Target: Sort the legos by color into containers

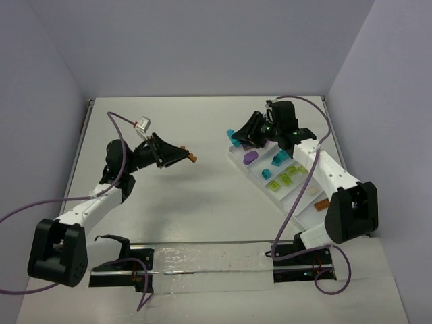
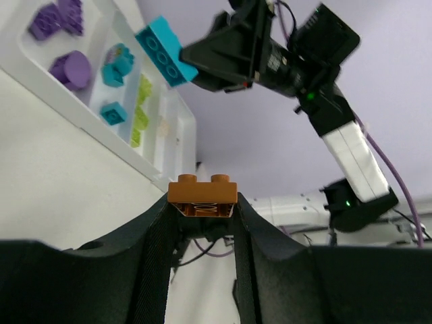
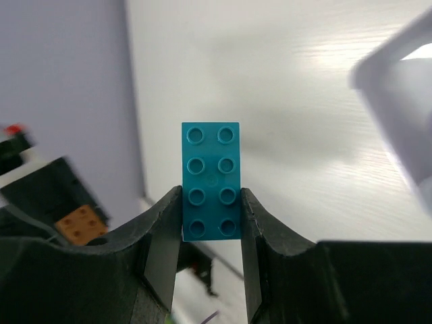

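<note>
Left end effector [image 2: 202, 204] clamps orange brick [image 2: 202, 192], well apart from tray [image 2: 88, 111].

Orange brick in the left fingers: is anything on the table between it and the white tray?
Nothing. In the top view, the table stretch between the orange brick and the white tray is bare.

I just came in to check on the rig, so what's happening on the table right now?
Two arms are sorting lego bricks by colour into a white tray. The left gripper holds an orange-brown brick in the air over the table, away from the tray. The right gripper holds a teal brick near the tray's far end. Purple pieces, teal pieces and lime pieces already lie in separate compartments.
</note>
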You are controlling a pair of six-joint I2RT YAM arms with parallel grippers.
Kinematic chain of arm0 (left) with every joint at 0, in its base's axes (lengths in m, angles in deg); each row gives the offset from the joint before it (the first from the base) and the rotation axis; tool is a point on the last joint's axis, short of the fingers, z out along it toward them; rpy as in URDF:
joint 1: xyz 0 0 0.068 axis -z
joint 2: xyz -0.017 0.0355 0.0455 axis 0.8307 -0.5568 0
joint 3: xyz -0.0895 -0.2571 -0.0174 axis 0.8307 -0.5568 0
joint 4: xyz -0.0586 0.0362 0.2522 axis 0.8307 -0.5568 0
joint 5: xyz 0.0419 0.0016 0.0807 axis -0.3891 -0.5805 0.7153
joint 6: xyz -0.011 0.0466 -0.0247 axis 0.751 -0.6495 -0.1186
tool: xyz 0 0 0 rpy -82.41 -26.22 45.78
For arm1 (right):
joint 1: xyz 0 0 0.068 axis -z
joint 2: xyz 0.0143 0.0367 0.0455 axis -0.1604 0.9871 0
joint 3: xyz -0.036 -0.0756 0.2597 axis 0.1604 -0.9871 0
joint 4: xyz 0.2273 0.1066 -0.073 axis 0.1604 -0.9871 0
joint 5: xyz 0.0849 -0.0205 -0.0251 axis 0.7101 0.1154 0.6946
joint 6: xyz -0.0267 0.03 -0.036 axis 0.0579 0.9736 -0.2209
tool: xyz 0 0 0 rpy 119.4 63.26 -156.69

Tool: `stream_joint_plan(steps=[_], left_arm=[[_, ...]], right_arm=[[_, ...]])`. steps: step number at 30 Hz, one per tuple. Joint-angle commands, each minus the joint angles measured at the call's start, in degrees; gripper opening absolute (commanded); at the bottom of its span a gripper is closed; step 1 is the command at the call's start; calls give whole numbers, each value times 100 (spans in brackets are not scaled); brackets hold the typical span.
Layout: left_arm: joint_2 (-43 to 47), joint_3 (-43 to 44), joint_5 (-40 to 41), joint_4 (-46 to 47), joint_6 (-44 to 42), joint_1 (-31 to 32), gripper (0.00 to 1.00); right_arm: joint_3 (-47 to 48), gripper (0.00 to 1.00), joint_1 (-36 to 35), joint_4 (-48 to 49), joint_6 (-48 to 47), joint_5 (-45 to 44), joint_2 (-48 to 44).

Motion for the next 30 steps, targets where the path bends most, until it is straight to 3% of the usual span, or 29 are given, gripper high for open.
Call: stream_joint_plan(steps=[1,4,10,21,30], left_arm=[[609,1084,841,-3382,-2209,-10,0],[734,1508,1456,-4624,-2912,-10,0],[841,1721,1973,-5291,-3261,-10,0],[716,1800,1983,-5356,-3250,142,0],[494,2490,2835,-6079,-3626,688,0]], right_arm=[[215,0,114,-1161,-1093,-1735,-579],[151,0,151,-1692,-1429,-2625,-808],[-130,0,336,-2167,-1743,-3855,-1152],[-542,0,546,-2245,-1631,-4025,-1268],[-559,0,546,-2201,-1509,-4188,-1090]])
